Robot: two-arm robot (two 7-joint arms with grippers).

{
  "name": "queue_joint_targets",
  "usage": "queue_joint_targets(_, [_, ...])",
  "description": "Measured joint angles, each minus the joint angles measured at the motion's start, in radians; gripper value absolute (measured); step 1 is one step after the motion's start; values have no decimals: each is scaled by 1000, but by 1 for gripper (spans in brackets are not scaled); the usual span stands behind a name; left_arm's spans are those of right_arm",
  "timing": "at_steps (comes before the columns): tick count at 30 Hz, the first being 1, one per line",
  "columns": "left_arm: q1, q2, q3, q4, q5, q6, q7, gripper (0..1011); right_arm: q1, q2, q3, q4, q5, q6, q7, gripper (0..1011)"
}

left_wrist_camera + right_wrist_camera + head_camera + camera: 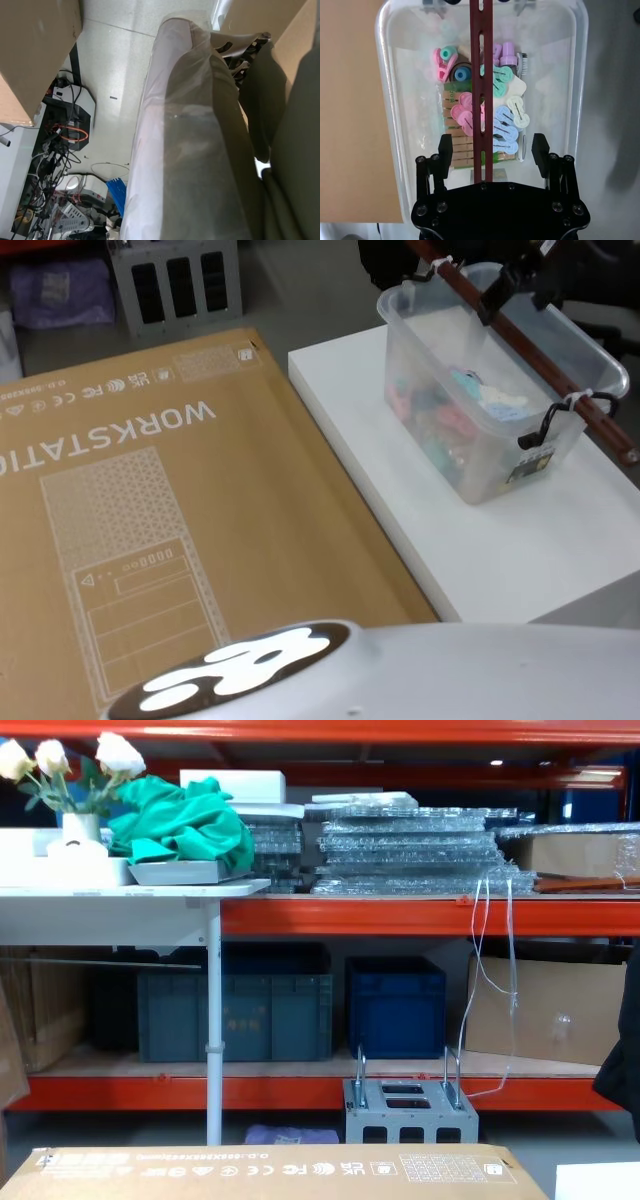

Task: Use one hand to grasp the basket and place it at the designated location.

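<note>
The basket [500, 400] stands on the white table [520, 560], full of clips [490, 115], its red handle [481, 95] running lengthwise. The right gripper [491, 152] hovers above, jaws spread either side of the handle; it should drop straight and clamp centrally for balance. The left gripper's jaws: cannot tell.

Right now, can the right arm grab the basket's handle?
Probably yes. The right end effector is open, its fingers either side of the basket's red handle bar, with nothing else between them.
</note>
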State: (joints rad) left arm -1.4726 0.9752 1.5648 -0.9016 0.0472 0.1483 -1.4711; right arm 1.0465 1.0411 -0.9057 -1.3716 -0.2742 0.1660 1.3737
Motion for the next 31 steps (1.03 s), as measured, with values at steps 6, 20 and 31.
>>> queue_joint_targets(6, [0, 0, 0, 0, 0, 0, 0, 0, 7, 29, 38, -26, 22, -1, 4, 1000])
queue_joint_targets(20, [0, 0, 0, 0, 0, 0, 0, 0, 6, 87, 123, -89, 68, 5, -9, 1000])
queue_joint_targets(31, [0, 0, 0, 0, 0, 0, 0, 0, 6, 87, 121, -89, 68, 6, -10, 1000])
